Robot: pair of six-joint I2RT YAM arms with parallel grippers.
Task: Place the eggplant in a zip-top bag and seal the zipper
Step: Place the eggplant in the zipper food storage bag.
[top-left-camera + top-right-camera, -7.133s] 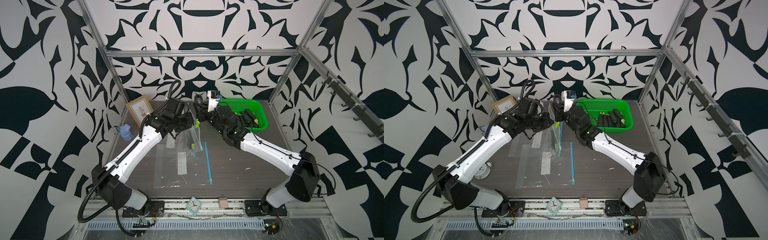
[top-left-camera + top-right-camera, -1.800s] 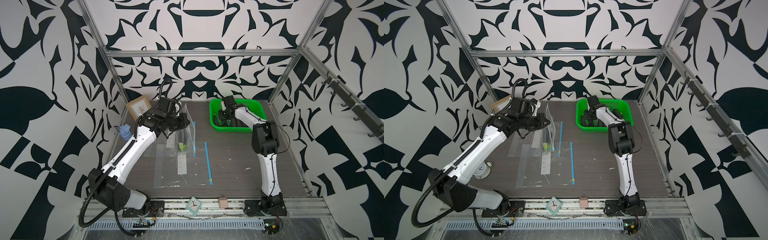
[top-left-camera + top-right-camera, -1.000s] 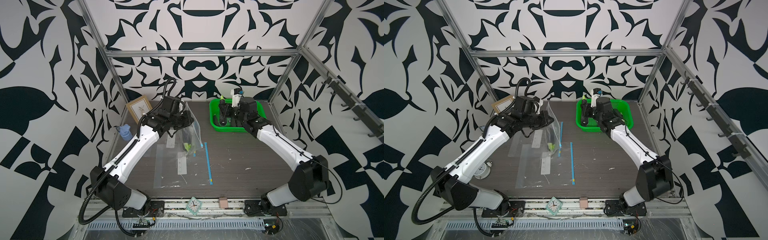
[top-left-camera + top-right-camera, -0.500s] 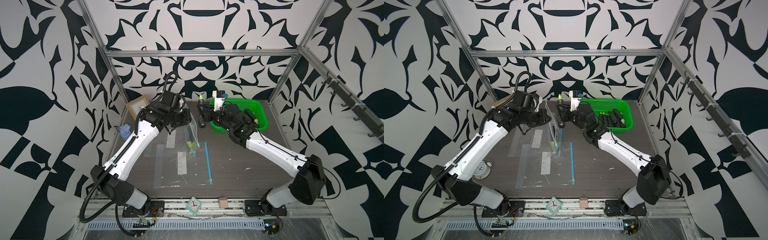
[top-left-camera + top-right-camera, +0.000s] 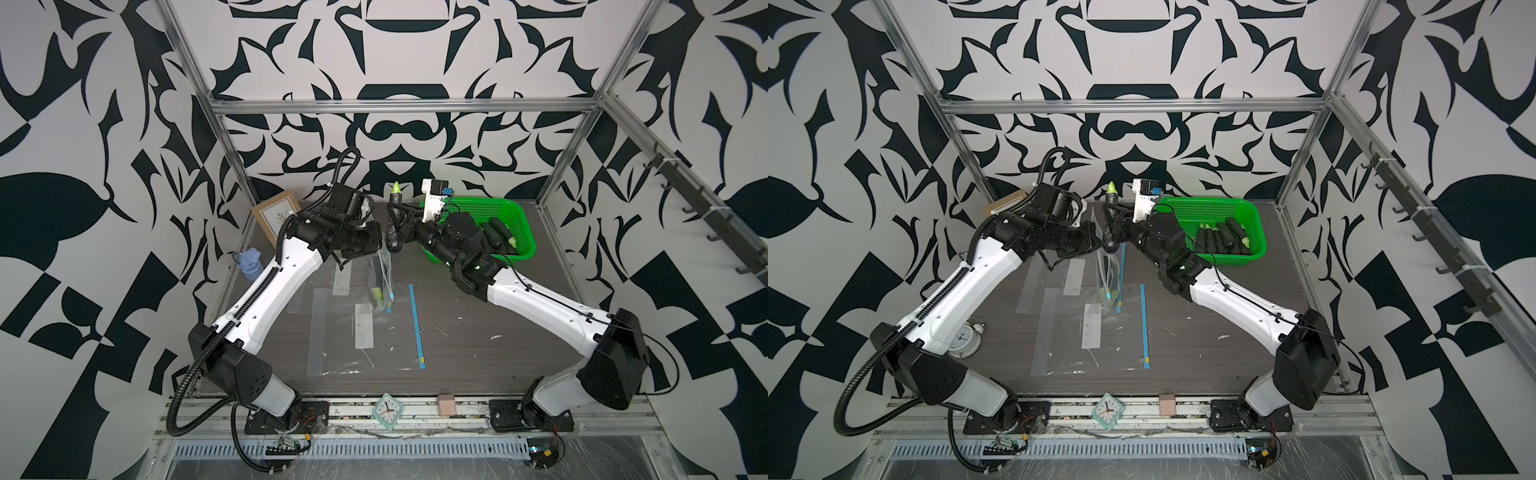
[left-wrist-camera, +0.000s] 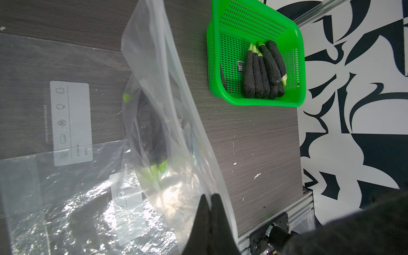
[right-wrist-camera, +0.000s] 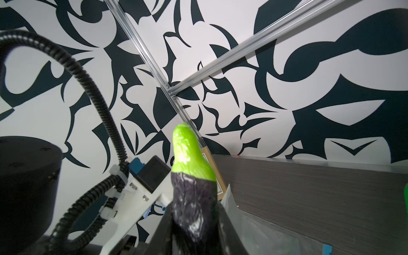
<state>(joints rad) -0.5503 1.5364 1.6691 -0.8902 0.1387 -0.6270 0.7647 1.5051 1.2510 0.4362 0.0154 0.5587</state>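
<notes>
I'm mid-insertion: left gripper (image 6: 209, 199) pinches the rim of the zip-top bag (image 6: 154, 66), right gripper (image 7: 195, 223) clasps the eggplant (image 7: 191, 189) upright. Next, I judge, it must drop into the mouth.

A robotics lab cell is showing: patterned panels (image 5: 395, 45) are walling in a wood-grain table (image 5: 478, 345), aluminium framing (image 5: 399, 107) is edging them, and bare wiring (image 5: 286, 445) is trailing along the table's front edge.

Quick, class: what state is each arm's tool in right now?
Left tool: closed, pinching the zip-top bag's edge.
Right tool: closed on an eggplant, held upright.
</notes>
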